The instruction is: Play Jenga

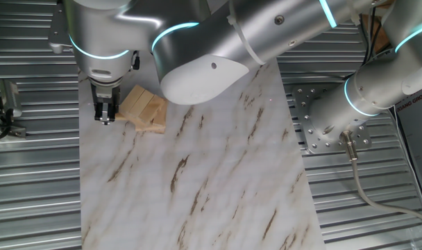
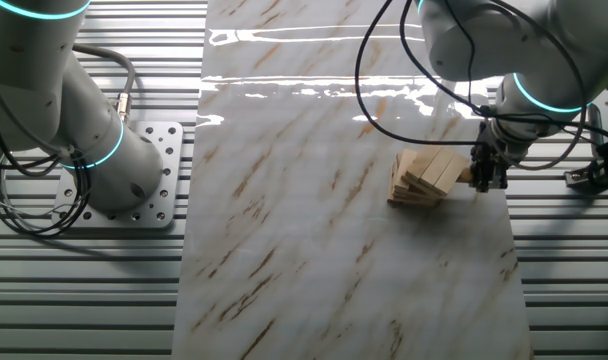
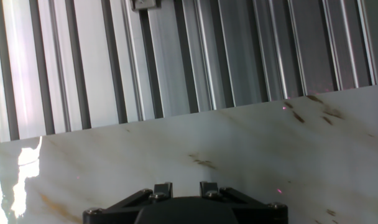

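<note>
The Jenga [image 1: 145, 107] is a small, skewed pile of pale wooden blocks near the far left corner of the marble board [image 1: 197, 180]. In the other fixed view the Jenga [image 2: 424, 178] lies near the board's right edge, its layers fanned out. My gripper [image 1: 105, 118] points down right beside the pile, on the side toward the board's edge. Its black fingers stand only a narrow gap apart. One block end reaches the gripper [image 2: 489, 182]; whether the fingers hold it cannot be seen. The hand view shows the black fingers, the board and the ribbed table, with no block.
The board lies on a ribbed metal table [image 3: 176, 56], and the board's edge runs close by the gripper. The arm's base plate [image 2: 134, 180] with cables stands beside the board. A small fixture [image 1: 6, 104] sits on the ribs left of the gripper.
</note>
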Robot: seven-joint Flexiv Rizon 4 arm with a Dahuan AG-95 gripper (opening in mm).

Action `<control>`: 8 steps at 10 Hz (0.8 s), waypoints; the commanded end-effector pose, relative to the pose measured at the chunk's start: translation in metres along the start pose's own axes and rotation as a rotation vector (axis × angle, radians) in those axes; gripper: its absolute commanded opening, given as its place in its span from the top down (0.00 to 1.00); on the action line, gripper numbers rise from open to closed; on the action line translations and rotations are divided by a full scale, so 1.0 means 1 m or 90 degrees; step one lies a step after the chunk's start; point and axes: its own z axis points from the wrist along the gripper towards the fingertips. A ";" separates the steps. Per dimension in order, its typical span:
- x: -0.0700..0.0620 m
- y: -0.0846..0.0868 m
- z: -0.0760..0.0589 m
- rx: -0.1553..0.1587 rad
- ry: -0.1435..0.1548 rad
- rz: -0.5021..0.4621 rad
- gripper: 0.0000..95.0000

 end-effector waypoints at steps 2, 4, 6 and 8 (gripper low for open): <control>0.003 -0.001 0.001 0.000 -0.003 -0.001 1.00; 0.004 -0.001 0.000 0.000 -0.004 -0.001 1.00; 0.004 -0.001 0.000 -0.001 -0.007 -0.001 1.00; 0.004 -0.002 0.001 -0.002 -0.010 0.000 1.00</control>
